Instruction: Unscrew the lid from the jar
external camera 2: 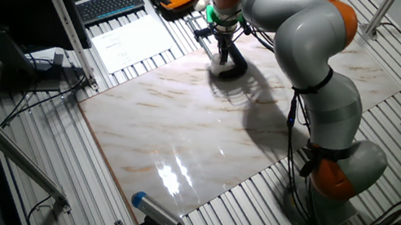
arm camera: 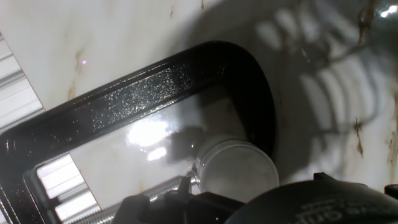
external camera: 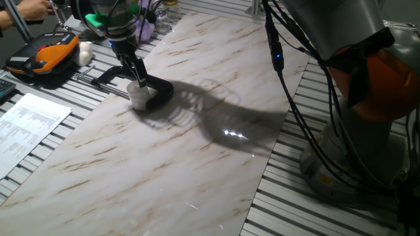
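The jar (external camera: 138, 96) stands upright in the clamp (arm camera: 155, 99), fingers (external camera: 138, 72) seemingly touching it.

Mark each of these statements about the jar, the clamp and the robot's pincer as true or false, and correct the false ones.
1. The jar stands inside the black C-clamp on the marble slab. True.
2. The pincer hovers over the middle of the slab, far from the jar. False: it is right at the top of the jar, near the slab's edge.
3. The lid lies apart from the jar on the marble. False: in the hand view it sits on top of the jar.
4. A printed sheet of paper lies beside the slab. True.
5. The jar is tipped on its side. False: it stands upright.
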